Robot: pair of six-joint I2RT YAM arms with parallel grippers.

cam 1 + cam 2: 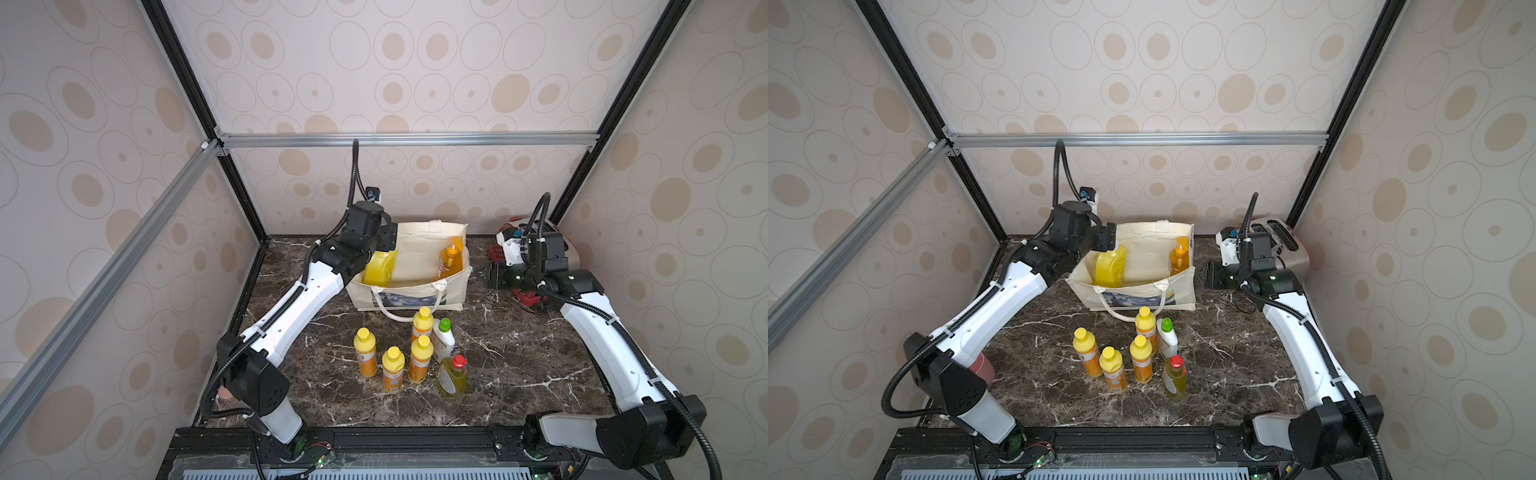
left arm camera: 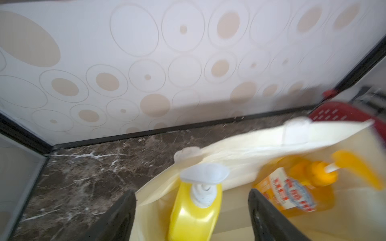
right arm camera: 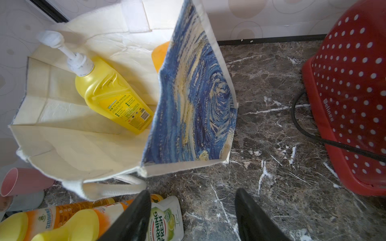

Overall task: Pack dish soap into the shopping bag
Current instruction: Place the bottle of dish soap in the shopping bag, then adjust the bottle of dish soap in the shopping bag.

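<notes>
Leaning inside the soft canvas shopping bag [image 3: 192,94], the glossy yellow pump bottle [image 3: 108,98] rests against its wall; the left gripper [image 2: 191,191] straddles it with jaws spread clear on both sides, apparently released, though blur limits certainty; the clear amber bottle [image 1: 451,259] stands in the bag's opposite corner; six smaller bottles [image 1: 420,357] stand upright on the marbled surface [image 1: 519,353], unpacked; the right gripper [image 3: 193,193] hovers beside the bag, released and empty.
</notes>
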